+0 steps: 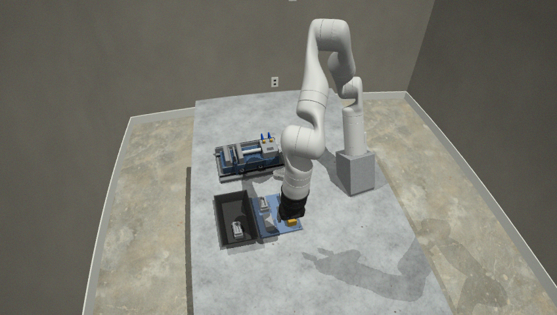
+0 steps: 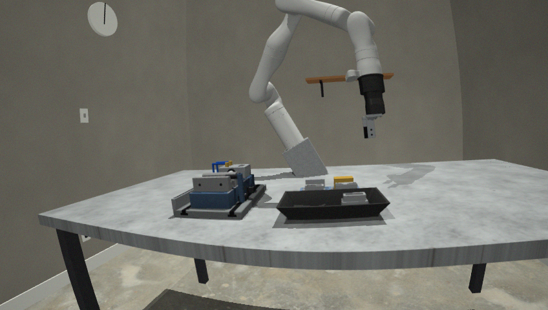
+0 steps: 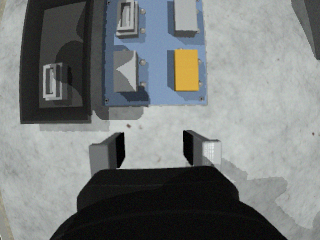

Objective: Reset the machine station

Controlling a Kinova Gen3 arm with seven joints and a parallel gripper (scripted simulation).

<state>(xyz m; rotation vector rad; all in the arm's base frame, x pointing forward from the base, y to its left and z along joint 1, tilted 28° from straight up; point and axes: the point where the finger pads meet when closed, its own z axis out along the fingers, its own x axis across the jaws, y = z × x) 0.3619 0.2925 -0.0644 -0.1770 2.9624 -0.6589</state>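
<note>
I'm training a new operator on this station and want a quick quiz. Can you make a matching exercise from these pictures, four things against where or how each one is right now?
Things:
1. yellow brass blank
2. finished part with the dark surround
3. finished part on blue
4. gripper

Places or states:
A. lying in the black outfeed tray
B. on the infeed plate, in the row farther from the jaws in the wrist view
C. open, holding nothing, above the table
D. on the infeed plate, beside a plain gray blank

Pairs: 1-D, 2-A, 3-B, 4-C
</note>
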